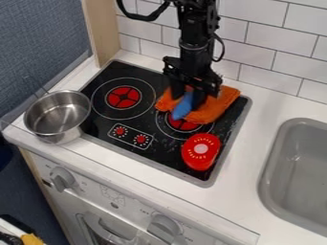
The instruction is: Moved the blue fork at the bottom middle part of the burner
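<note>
Saucepan: the steel saucepan point(57, 114) sits beside the cooktop point(167, 154) at its left edge, empty inside (nicely shiny, too).
Left burner: a red disc point(123, 97) within a pale ring, on the cooktop's left half.
Blue fork: the blue fork point(182, 108) slants down over the cooktop's right half, by its right burner point(182, 123).
Gripper: the gripper point(186, 101) hangs over the cooktop's far right part, clamped on the blue fork.
Cloth: crumpled orange cloth point(219, 106) around the gripper, on the cooktop's far right part.
Red toy: a rounded piece point(201, 160), near the cooktop's near right corner.
Sink: grey basin point(299, 167), right of the cooktop.
</note>
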{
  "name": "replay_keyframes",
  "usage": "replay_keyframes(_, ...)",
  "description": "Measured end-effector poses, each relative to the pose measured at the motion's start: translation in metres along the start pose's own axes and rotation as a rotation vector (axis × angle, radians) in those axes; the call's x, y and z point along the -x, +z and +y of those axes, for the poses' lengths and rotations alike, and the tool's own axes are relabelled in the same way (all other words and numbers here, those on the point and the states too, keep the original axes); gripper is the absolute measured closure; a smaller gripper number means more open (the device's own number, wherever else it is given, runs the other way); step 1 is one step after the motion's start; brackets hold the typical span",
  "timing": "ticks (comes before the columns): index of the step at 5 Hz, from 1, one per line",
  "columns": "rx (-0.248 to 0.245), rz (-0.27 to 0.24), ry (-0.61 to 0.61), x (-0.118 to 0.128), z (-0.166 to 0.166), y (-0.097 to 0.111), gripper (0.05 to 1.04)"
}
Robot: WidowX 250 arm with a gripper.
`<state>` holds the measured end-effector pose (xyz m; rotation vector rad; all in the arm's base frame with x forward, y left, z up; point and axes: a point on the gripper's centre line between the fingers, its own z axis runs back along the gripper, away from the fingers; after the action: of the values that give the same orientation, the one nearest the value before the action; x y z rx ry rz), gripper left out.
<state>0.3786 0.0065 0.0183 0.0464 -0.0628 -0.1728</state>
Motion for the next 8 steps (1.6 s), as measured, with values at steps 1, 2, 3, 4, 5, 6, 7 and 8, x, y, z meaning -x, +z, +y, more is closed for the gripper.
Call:
replay_keyframes(1,-0.009,0.001,0.001,0.0,0.001,0.0,0.086)
replay_keyframes(2,-0.036,-0.018,-0.009,-0.001,0.001,0.007,0.079)
replay_keyframes(3,-0.048,-0.042,-0.039,-0.005,-0.005,0.015,0.083)
replay_keyframes(4,-0.056,-0.059,-0.046,-0.007,-0.005,0.02,0.083)
replay_keyframes(5,-0.055,-0.06,-0.049,-0.007,-0.005,0.022,0.083)
replay_keyframes(6,-0.052,-0.045,-0.047,-0.006,-0.006,0.017,0.087)
replay_keyframes(7,-0.05,-0.033,-0.045,-0.006,-0.006,0.013,0.149)
replay_keyframes(8,-0.049,-0.026,-0.042,-0.005,-0.006,0.011,0.333)
